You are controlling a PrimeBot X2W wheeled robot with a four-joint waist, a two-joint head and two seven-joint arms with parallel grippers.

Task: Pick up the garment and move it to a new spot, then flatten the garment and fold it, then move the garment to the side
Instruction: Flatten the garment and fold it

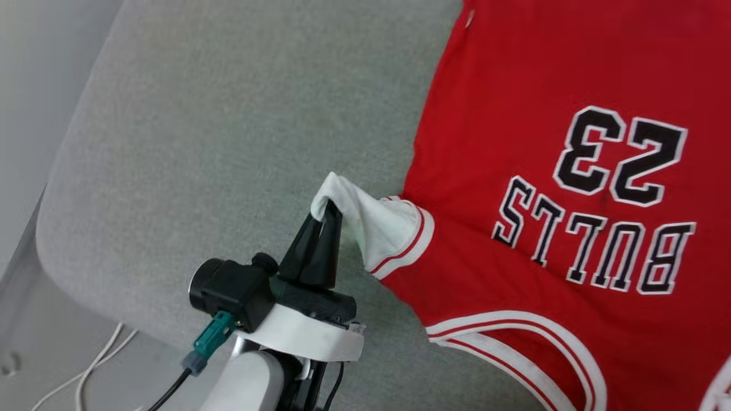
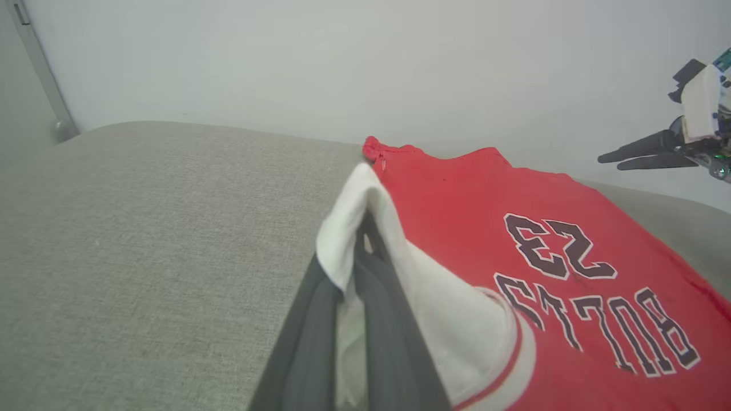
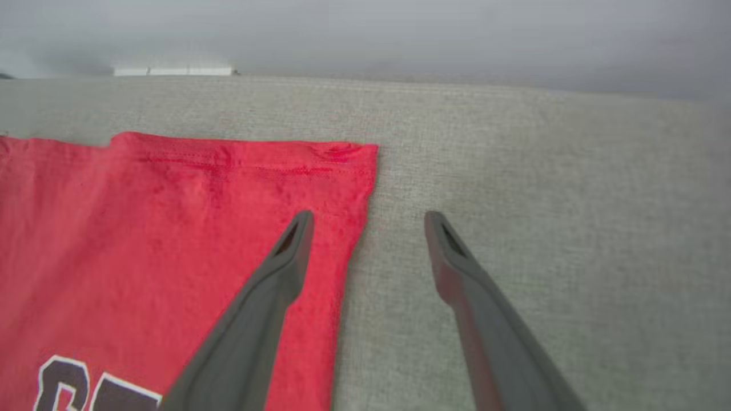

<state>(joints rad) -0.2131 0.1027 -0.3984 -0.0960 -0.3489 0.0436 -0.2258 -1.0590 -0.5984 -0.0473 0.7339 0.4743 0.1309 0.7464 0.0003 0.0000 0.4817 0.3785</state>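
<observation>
The garment (image 1: 548, 171), a red jersey with black white-outlined lettering, lies spread flat on the grey cushion (image 1: 228, 142), filling the right half of the head view. My left gripper (image 1: 330, 212) is shut on its white sleeve (image 1: 371, 220), lifting the cloth into a peak left of the body. In the left wrist view the white sleeve (image 2: 400, 274) wraps over my fingertips, with the garment (image 2: 514, 194) beyond. My right gripper (image 3: 368, 220) is open, hovering over the garment (image 3: 143, 228) at its right hem corner, one finger above red cloth, the other above bare cushion.
The grey cushion (image 3: 542, 171) extends bare to the left of the garment and beyond its hem. White cables (image 1: 85, 371) lie on the floor at the lower left. A pale wall (image 2: 342, 57) stands behind the cushion.
</observation>
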